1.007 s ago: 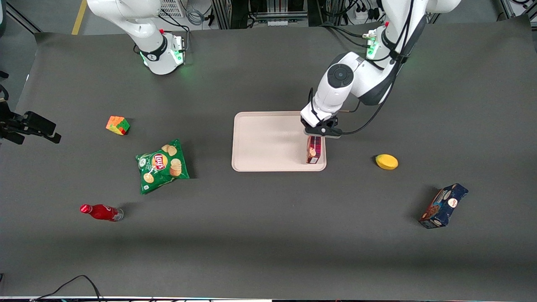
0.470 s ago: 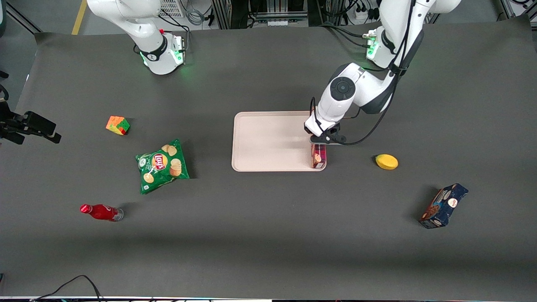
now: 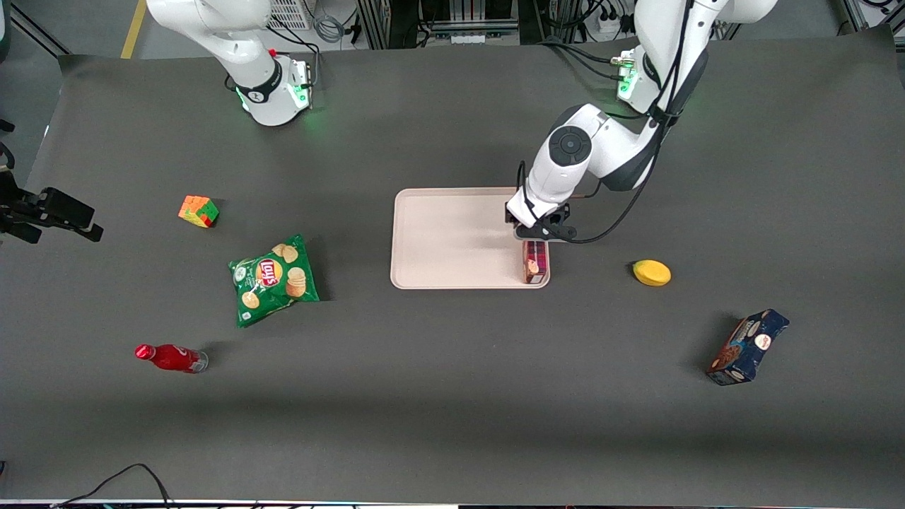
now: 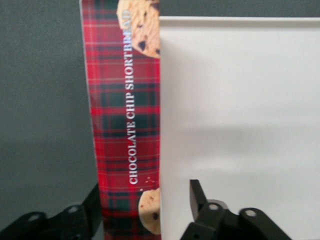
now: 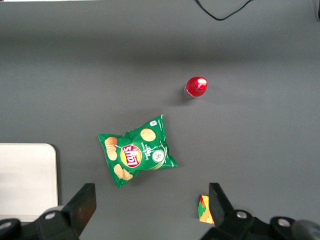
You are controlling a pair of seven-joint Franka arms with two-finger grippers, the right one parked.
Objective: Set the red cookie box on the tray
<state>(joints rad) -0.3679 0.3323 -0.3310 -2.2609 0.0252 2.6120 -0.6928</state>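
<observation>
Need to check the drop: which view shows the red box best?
Left wrist view: the red box fills it, along the tray edge, gripper open around it. Front view shows the box small, partly under the arm. Right wrist view lacks it.

A yellow lemon-like fruit (image 3: 651, 272) lies toward the working arm's end; a dark blue cookie box (image 3: 748, 346) lies nearer the front camera; toward the parked arm's end lie a green chips bag (image 3: 272, 279), a colourful puzzle cube (image 3: 199, 211) and a red bottle (image 3: 170, 358).

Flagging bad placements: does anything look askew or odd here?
The red cookie box sits at the tray edge toward the working arm, hard against the rim rather than centred. The open pincer straddles its end.
</observation>
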